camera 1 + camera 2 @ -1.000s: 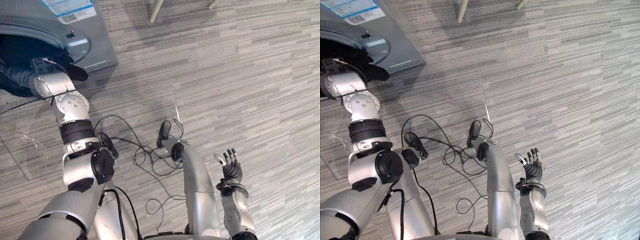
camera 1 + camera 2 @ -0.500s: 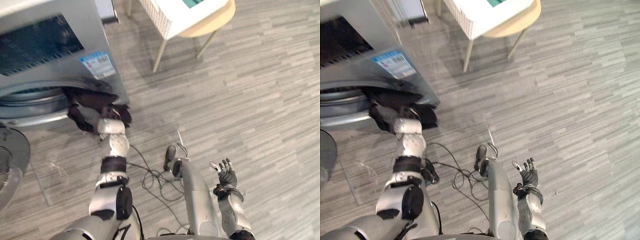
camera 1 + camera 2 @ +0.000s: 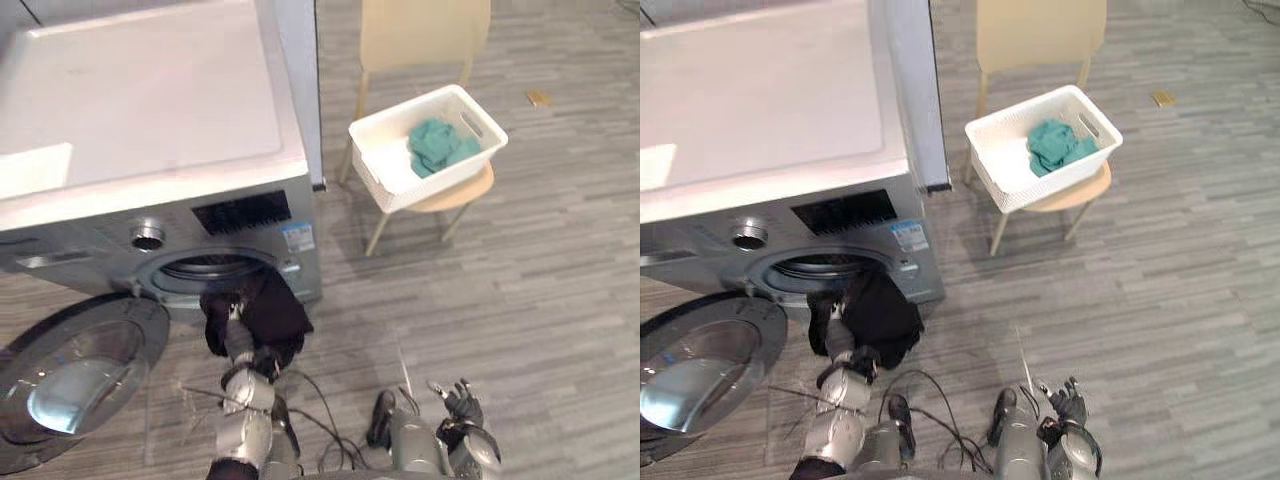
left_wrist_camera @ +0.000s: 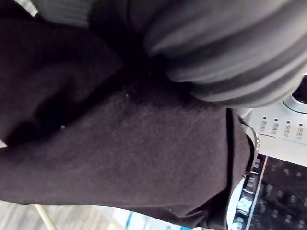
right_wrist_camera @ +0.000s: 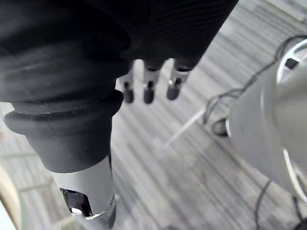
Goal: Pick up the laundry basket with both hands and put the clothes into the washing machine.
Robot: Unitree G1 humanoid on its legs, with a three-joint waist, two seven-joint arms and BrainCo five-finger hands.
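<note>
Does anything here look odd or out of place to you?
Yes: a black garment hangs out of the open washing machine, draped over the left hand, not tucked inside. A teal cloth lies in the white basket.

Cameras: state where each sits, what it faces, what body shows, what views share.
Left eye view: head, looking down at washing machine, open door, basket on chair; both arms below.
Right eye view: beside it, same scene; right hand open.
Left wrist view: against the dark garment; left hand's ribbed cover.
Right wrist view: toward the floor past straight fingers.
Shared: eye views and left wrist view see the dark garment.
</note>
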